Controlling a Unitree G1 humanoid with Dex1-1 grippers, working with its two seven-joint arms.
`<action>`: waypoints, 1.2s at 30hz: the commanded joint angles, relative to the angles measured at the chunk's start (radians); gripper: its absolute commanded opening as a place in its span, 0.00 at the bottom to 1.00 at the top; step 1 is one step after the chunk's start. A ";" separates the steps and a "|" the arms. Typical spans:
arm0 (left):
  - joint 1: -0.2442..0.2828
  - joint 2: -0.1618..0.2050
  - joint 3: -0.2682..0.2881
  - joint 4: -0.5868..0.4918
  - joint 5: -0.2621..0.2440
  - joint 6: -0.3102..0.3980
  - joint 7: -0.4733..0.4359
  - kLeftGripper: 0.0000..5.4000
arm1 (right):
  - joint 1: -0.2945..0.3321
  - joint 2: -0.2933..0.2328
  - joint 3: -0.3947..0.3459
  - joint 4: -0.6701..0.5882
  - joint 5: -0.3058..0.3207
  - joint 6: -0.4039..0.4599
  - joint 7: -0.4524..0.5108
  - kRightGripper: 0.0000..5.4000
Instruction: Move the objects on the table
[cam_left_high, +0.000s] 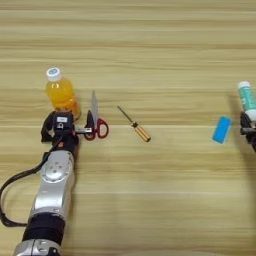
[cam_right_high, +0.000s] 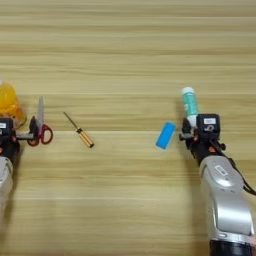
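On the left of the table (cam_left_high: 150, 45) stands the orange-drink bottle (cam_left_high: 61, 94) with its white cap. My left gripper (cam_left_high: 68, 125) sits just in front of the bottle, open. Its right finger touches the handles of the red-handled scissors (cam_left_high: 96, 124), whose blade points away from me. The amber-handled screwdriver (cam_left_high: 135, 124) lies slanted right of the scissors. The small blue block (cam_right_high: 165, 135) lies further right. Beside it, the white glue stick (cam_right_high: 189, 106) lies with its near end at my right gripper (cam_right_high: 202, 137), which is partly shut.
The far half of the table holds nothing. A black cable (cam_left_high: 12, 190) loops out to the left of my left forearm. Bare wood lies between the two arms at the near edge.
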 joint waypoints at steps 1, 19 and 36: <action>0.008 -0.004 -0.004 -0.001 0.008 0.008 0.008 1.00 | 0.008 -0.008 -0.030 0.037 0.020 0.048 -0.008 0.32; 0.008 -0.004 -0.005 -0.002 0.006 0.009 0.010 1.00 | -0.011 -0.017 0.000 0.146 0.013 0.075 0.000 0.32; 0.007 -0.003 -0.005 0.000 0.006 0.007 0.010 1.00 | -0.009 -0.018 0.011 0.077 -0.033 -0.068 -0.046 0.68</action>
